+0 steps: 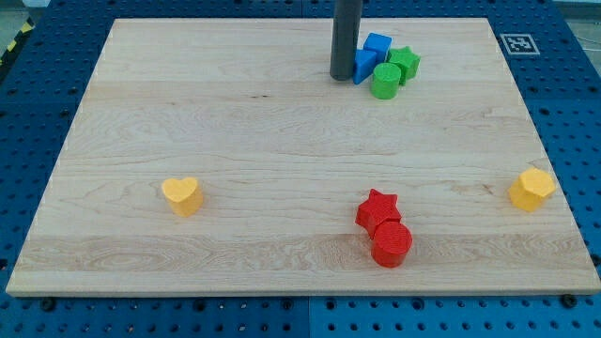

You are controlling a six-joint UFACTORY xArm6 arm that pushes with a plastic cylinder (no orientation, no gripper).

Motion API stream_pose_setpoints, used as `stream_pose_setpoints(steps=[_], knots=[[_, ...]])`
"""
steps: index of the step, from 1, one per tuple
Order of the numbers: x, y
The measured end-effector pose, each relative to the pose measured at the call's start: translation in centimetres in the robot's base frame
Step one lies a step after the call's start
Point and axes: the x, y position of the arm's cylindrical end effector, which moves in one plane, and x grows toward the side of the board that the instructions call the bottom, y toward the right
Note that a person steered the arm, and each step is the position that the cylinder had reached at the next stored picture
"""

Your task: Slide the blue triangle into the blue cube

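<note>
Upper centre of frame: my tip (pixel 343 78) touches the blue triangle (pixel 363 67), holding nothing. Triangle already touches the blue cube (pixel 377 45); task looks nearly done.

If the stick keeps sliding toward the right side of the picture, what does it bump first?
Most likely the blue triangle: my tip sits right against its left side, with the blue cube just beyond it.

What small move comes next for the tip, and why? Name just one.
Probably a short push toward the view's right. My tip sits against the left side of the blue triangle block, which already appears to touch the blue cube block just above and to its right. A slight nudge rightward and upward should press them firmly together.
</note>
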Motion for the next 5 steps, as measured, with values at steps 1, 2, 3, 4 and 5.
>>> stream_pose_setpoints(steps=[1, 2, 3, 4, 5], knots=[[0.0, -0.2], [-0.3, -0.6], [-2.1, -0.6], [-2.2, -0.5], [-1.3, -0.5]])
